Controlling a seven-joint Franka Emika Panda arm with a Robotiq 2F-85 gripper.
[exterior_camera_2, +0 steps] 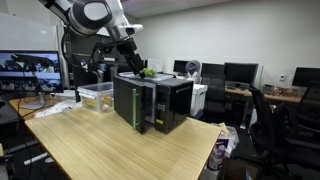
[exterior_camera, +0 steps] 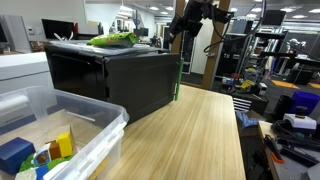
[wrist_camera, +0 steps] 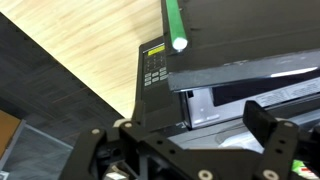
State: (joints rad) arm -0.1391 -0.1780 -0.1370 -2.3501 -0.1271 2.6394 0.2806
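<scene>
Nearest in an exterior view we record a clear plastic storage bin at the front corner of the light wooden worktop. It holds small coloured blocks, among them a yellow block and a blue block.

Beyond the bin stands a black box-shaped microwave oven, resting upright on the worktop and seen in both exterior views. A bright green bar handle runs down its front edge. In the wrist view the handle lies beside the oven's small button panel.

On the oven's top lies a flat light-green item, near the middle of the lid. We cannot tell what it is.

The gripper hangs above the oven, over its handle side, clear of both the oven and the green item. In the wrist view the gripper is released. Its two black fingers are spread wide, with nothing between them.

Farthest back we note office desks, monitors and shelving, too small to detail.
</scene>
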